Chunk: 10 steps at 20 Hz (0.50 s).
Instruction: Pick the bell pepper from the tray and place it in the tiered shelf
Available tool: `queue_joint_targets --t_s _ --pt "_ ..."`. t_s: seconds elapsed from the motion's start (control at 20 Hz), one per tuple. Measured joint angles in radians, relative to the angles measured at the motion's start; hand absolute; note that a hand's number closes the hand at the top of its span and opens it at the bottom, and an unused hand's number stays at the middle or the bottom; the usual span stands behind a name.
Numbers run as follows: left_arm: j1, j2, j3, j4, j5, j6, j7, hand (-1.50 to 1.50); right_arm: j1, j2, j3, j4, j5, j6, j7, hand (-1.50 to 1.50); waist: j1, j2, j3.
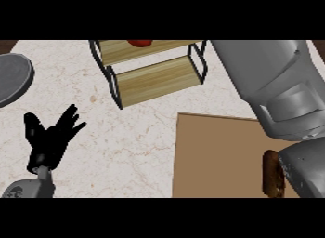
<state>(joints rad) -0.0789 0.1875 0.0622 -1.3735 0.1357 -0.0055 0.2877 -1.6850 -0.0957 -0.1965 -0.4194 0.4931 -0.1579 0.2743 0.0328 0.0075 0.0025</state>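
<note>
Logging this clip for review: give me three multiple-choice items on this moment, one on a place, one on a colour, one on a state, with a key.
1. Where is the red thing?
A. On the top level of the tiered shelf
B. On the tray
C. On the grey plate

2. What colour is the tray?
A. Blue
B. Tan
C. White

3. How is the left hand?
A. Curled round the red thing
B. Pressing on the shelf
C. Open, holding nothing

Key:
A, the red thing lies on the tiered shelf.
B, the tray is tan.
C, the left hand has spread fingers.
</note>
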Motion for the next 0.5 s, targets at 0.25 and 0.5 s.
queue_joint_targets --t_s 0.25,0.5 --pt "0.003 -0.001 0.0 -0.005 -0.003 -0.002 -0.008 0.0 -0.008 -0.01 -0.099 -0.011 -0.096 -0.023 -0.008 -1.5 0.0 0.0 0.0" --pt "-0.001 -0.007 0.001 -0.005 -0.006 0.007 0.008 0.0 -0.016 -0.046 -0.176 -0.016 -0.156 -0.09 -0.013 -1.5 -0.001 0.0 0.0"
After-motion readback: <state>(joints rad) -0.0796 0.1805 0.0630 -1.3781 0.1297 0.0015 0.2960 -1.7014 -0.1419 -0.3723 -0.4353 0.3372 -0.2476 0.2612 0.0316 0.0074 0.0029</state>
